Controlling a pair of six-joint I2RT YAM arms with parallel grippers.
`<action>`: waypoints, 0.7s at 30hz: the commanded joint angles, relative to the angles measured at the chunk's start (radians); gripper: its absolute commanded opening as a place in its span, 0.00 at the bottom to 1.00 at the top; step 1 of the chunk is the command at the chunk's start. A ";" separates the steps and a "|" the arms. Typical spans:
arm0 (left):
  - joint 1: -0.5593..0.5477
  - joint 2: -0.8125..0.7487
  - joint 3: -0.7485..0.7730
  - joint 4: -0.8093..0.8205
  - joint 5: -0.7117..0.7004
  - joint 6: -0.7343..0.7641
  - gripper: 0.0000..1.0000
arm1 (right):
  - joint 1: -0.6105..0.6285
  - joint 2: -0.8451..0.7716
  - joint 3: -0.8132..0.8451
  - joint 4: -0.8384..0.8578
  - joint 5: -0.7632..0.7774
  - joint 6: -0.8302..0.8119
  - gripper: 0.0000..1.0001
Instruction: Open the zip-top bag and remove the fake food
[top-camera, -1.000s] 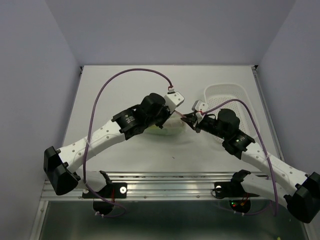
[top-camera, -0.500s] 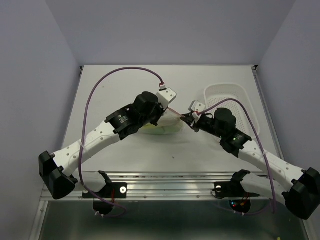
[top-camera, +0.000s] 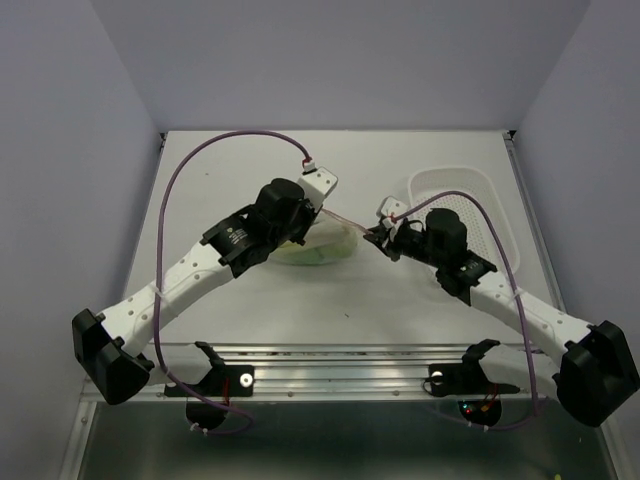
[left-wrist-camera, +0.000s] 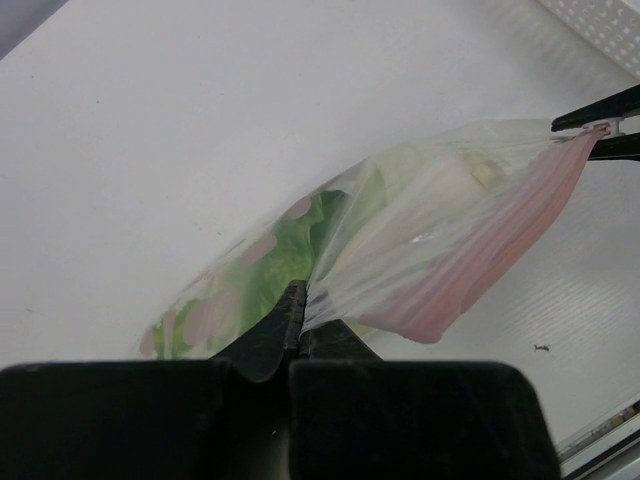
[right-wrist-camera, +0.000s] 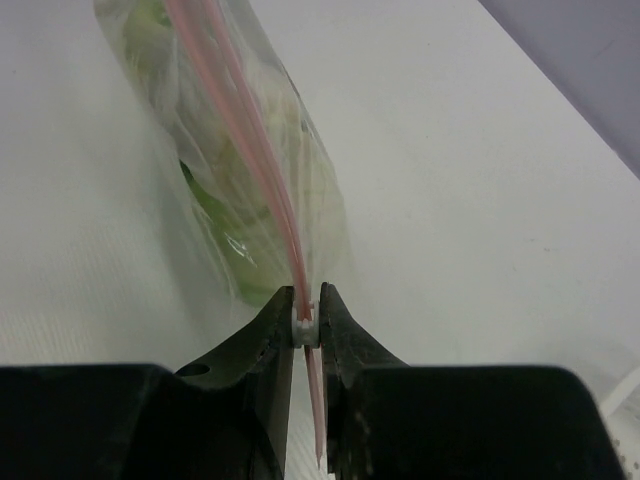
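The bag (top-camera: 322, 244) lay mid-counter (top-camera: 250, 160), strung between both claws, its belly sagging toward the surface. The left claw (left-wrist-camera: 300, 303) was pinched fully shut on a thin fold of film at one end. The right claw (right-wrist-camera: 308, 312) was closed narrowly on the far end of the zipper strip (right-wrist-camera: 235, 120), where a small white piece (right-wrist-camera: 305, 326) sat between its fingers (possibly a slider, hard to tell). The film looked thin, crinkly and slick, likely to slip or stretch in a grip, so the stiffer strip seemed the better hold. The food (left-wrist-camera: 275, 262) inside seemed light and soft, green leaves bunched low. Once the bag was open, it would probably tip out easily.
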 joint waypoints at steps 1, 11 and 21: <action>0.057 -0.067 0.015 0.032 -0.151 0.005 0.00 | -0.080 0.055 -0.026 -0.063 -0.001 -0.020 0.07; 0.102 -0.059 0.028 0.051 -0.210 -0.020 0.00 | -0.157 0.158 0.011 -0.062 -0.054 -0.019 0.07; 0.113 -0.077 0.000 0.066 -0.150 -0.015 0.00 | -0.167 0.233 0.086 -0.051 -0.050 -0.014 0.06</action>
